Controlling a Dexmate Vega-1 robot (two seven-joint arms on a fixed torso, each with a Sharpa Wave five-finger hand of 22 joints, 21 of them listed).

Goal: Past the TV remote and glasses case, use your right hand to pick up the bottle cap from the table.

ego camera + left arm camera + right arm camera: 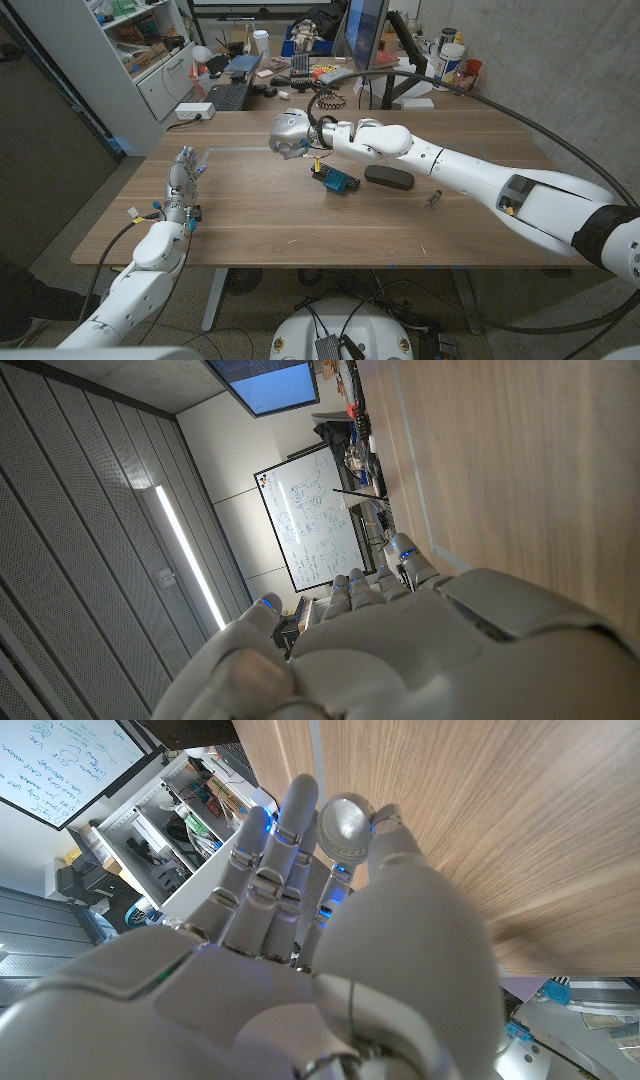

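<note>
Above the wooden table (260, 215), beyond the blue TV remote (338, 183) and black oblong glasses case (389, 177), right hand (291, 133) pinches the round silver metal bottle cap (345, 821) between thumb and fingertip, while left hand (182, 178) waits at the table's left, fingers extended and holding nothing.

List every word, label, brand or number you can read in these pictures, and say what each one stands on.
None can be read.
Whiteboard: handwritten notes and diagrams, too small to read.
Blue item on the table beside the dark case: any print is blurred.
Monitor: plain blue, no text legible.
</note>
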